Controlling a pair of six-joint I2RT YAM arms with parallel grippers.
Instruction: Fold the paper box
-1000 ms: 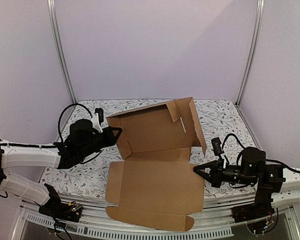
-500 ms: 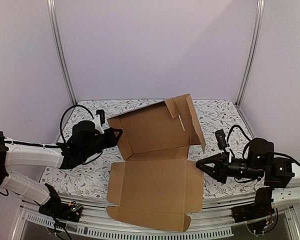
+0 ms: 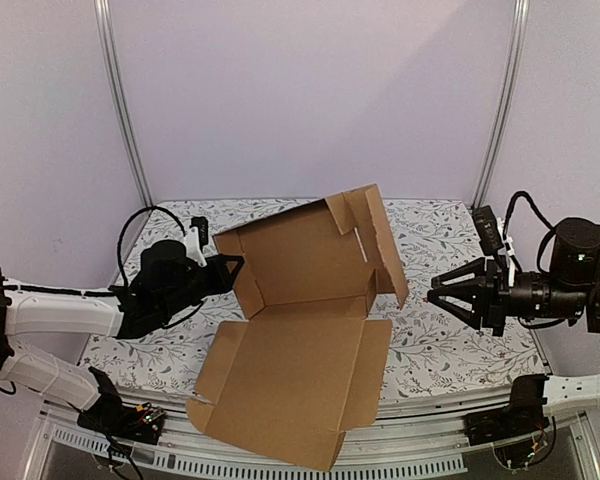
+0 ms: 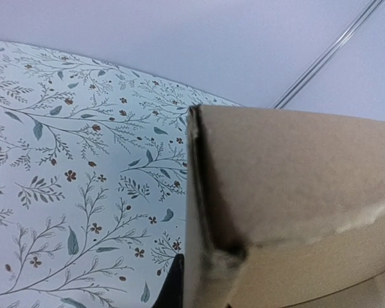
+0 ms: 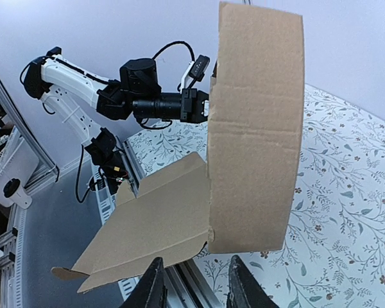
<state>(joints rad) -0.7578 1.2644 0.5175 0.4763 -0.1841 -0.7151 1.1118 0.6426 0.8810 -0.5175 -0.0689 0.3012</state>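
The paper box (image 3: 300, 262) is a brown cardboard sheet in the middle of the table, partly folded. Its back panel stands upright with side flaps, and its front panel (image 3: 285, 385) lies tilted and hangs over the near edge. My left gripper (image 3: 232, 264) is at the upper left flap and shut on it. In the left wrist view one dark finger (image 4: 172, 285) presses the cardboard edge (image 4: 199, 192), and the other finger is hidden. My right gripper (image 3: 442, 295) is open and empty, raised to the right of the box and apart from it. Its fingertips (image 5: 153, 285) point toward the box's right flap (image 5: 256, 128).
The floral tablecloth (image 3: 450, 340) covers the table. Metal frame posts (image 3: 125, 120) stand at the back corners against lilac walls. A metal rail (image 3: 430, 445) runs along the near edge. The left arm (image 5: 147, 102) shows behind the box in the right wrist view.
My right gripper has pulled back to the right and risen away from the box. The front panel has swung left and its right flap has lifted. The left gripper has stayed at the flap.
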